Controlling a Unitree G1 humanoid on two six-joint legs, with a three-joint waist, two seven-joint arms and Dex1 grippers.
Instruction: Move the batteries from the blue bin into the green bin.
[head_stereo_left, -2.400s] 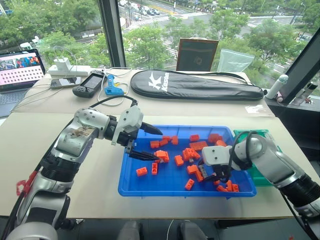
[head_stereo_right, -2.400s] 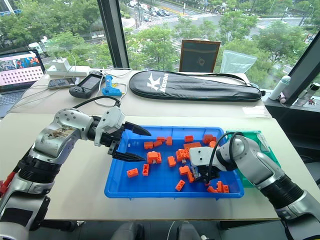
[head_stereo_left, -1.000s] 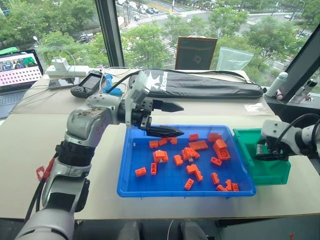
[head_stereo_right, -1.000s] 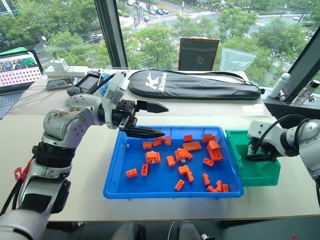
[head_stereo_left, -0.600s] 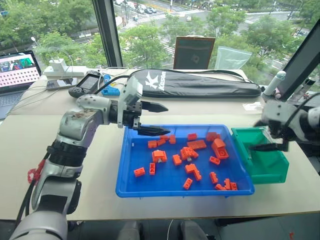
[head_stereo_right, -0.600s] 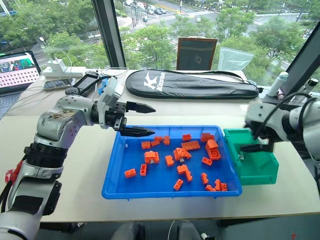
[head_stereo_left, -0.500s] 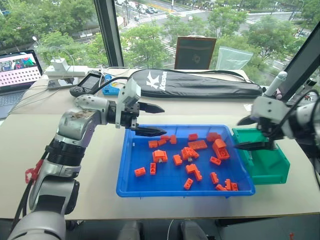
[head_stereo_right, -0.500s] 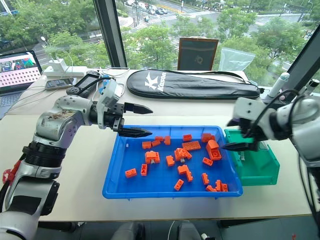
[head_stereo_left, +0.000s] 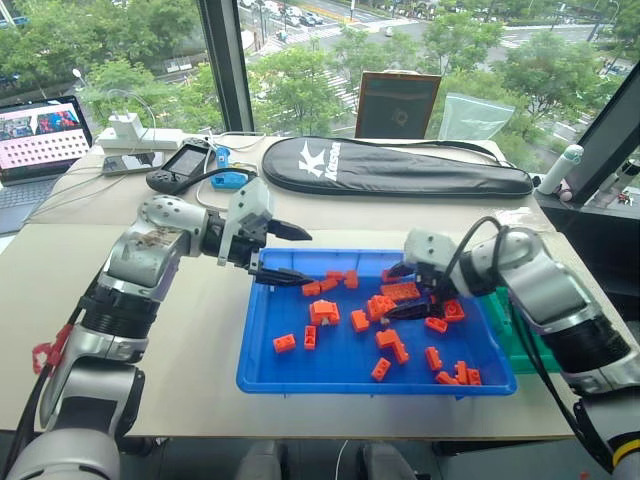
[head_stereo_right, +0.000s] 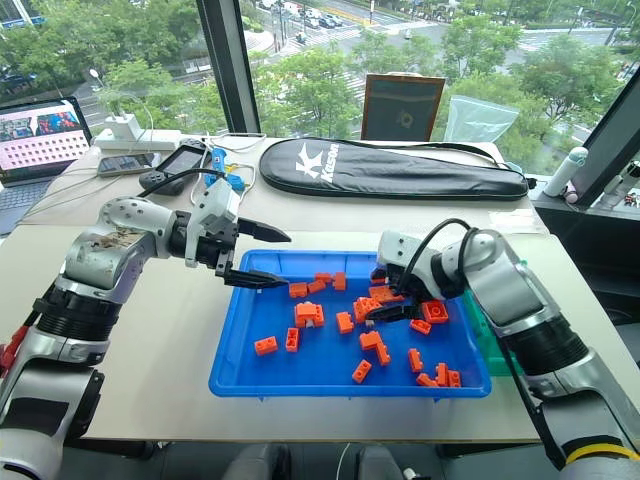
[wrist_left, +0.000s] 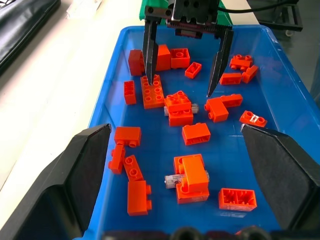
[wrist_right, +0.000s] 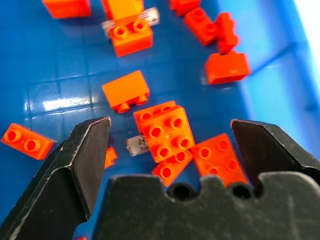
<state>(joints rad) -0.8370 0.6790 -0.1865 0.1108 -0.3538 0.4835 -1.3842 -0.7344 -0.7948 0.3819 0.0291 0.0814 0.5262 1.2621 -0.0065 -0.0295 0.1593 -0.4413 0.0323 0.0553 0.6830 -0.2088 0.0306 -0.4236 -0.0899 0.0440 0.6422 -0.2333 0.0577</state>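
Batteries (wrist_right: 136, 144) lay half hidden under orange bricks (wrist_right: 166, 132) in the blue bin (head_stereo_left: 262, 368) on the bench (head_stereo_left: 200, 340). Right end effector (wrist_left: 184, 62) hung spread and empty just above one. Left end effector (head_stereo_left: 285, 254) was spread over the bin's left rim. Green bin (wrist_left: 226, 17) stood beside the blue bin.

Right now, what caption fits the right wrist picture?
Open right gripper hovering over orange bricks and a half-hidden battery in the blue bin.
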